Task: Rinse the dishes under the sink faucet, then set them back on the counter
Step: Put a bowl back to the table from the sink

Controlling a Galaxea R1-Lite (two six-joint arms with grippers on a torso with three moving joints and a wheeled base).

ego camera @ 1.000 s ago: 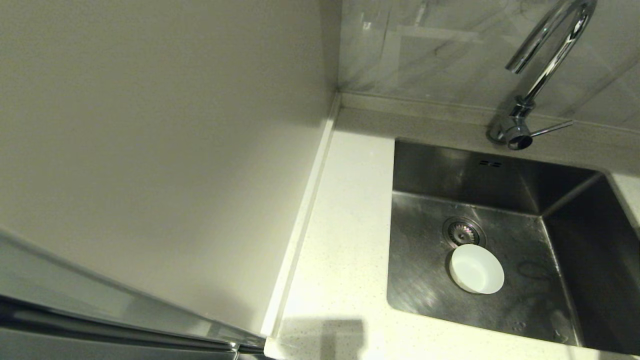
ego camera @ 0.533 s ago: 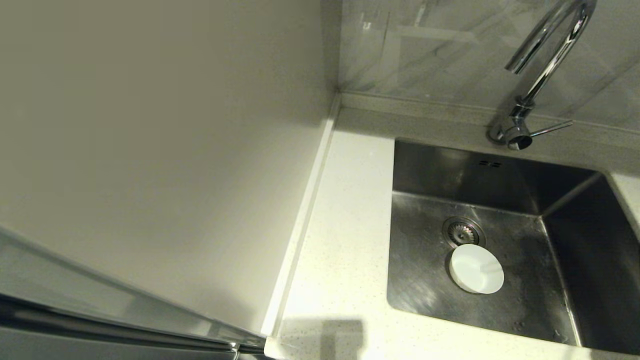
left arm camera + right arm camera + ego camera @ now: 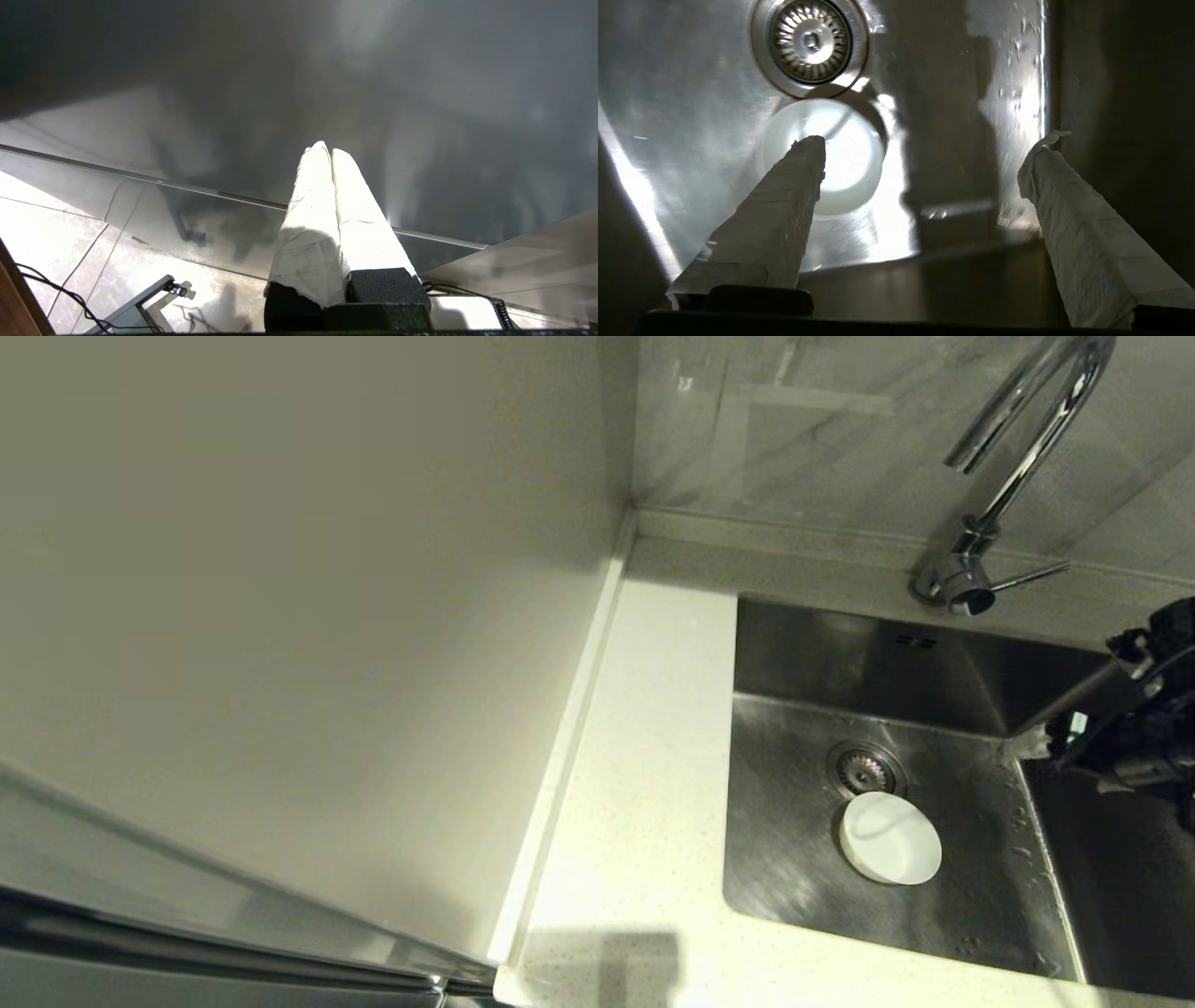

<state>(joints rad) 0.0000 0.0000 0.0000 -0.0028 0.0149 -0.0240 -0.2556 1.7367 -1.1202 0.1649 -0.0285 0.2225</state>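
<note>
Your sink (image 3: 794, 859) holds one white bowl (image 3: 890, 837) just beside the drain strainer (image 3: 864, 768). Right end effector (image 3: 920, 154) is spread wide; left end effector (image 3: 327, 156) pressed together.

- We note the bowl (image 3: 890, 837): plain white.
- The sink (image 3: 794, 821): brushed grey steel, spotted with droplets.
- The faucet (image 3: 1013, 457): shiny chrome.
- The counter (image 3: 644, 784): white, finely speckled.
- The right hand (image 3: 920, 154): fingers wrapped in white.
</note>
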